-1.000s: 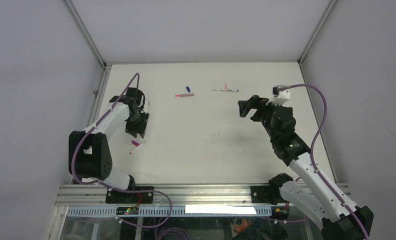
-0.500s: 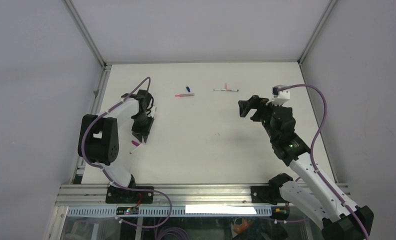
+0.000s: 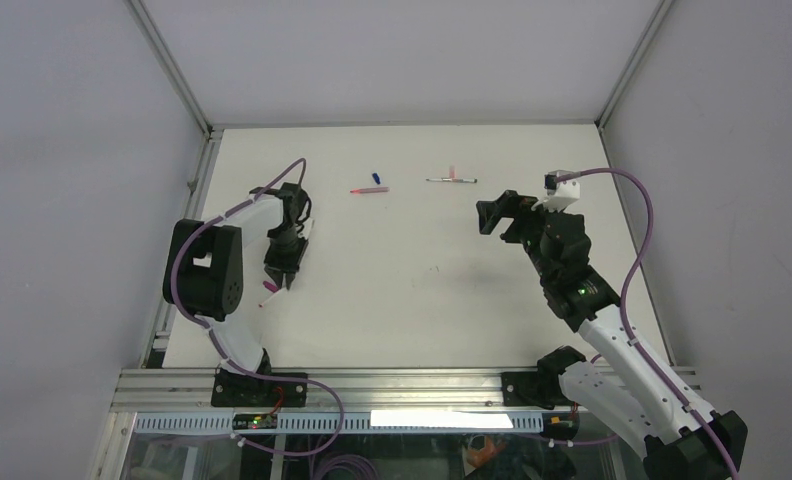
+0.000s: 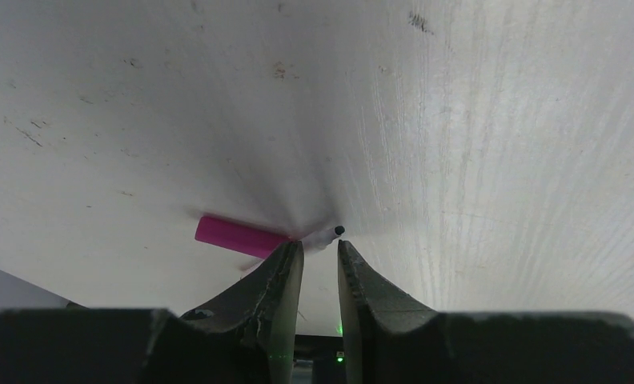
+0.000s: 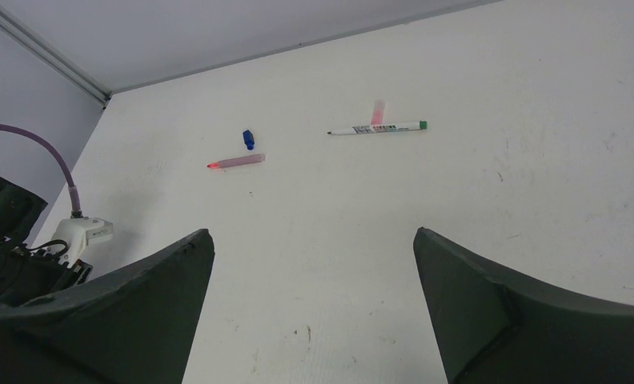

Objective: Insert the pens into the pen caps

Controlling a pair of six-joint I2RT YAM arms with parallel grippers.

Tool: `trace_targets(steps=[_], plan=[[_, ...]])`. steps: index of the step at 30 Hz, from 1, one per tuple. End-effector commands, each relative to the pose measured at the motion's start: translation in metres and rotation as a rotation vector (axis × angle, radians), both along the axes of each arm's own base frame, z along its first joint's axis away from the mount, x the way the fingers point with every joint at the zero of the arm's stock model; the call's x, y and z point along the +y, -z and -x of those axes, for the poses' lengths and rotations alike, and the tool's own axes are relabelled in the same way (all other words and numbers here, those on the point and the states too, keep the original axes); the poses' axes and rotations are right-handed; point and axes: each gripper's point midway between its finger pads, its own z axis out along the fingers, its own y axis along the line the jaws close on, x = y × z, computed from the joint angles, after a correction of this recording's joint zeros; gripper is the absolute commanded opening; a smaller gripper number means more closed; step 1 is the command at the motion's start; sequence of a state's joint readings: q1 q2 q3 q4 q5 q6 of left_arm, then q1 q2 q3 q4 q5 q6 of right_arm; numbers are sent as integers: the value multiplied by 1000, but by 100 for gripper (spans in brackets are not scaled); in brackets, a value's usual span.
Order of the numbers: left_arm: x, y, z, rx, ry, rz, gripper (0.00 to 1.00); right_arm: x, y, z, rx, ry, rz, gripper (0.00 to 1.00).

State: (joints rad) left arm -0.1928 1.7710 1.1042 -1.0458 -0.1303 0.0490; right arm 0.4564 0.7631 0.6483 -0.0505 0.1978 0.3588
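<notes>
Pens (image 5: 378, 128) are lying uncapped on the counter (image 3: 422, 300), left jaws nearly shut at one pen (image 4: 323, 237), grip unclear, right jaws gaping empty.

Wide bare stretch of table (image 3: 412, 300) between the arms: free passage. Far strip obstructed: pink pen (image 5: 238, 161) with blue cap (image 5: 248, 139) just behind; well apart to the right, white pen (image 5: 378, 128) with pink cap (image 5: 377, 110) just behind. Magenta cap and a white pen (image 4: 234, 236) lie at left gripper (image 4: 320, 244) fingertips, near the table's left edge.
</notes>
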Motion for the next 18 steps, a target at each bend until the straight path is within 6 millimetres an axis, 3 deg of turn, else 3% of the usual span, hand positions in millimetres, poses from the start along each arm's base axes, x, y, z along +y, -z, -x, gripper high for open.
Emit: trace_targets(steps=[1,18], plan=[[-1,-9,-8,-24,31,-17,25,0,-9,-2,-33,3,1,99],[-11,4,-2,38,115,-63,20,1,-10,-2,-36,3,0,99]])
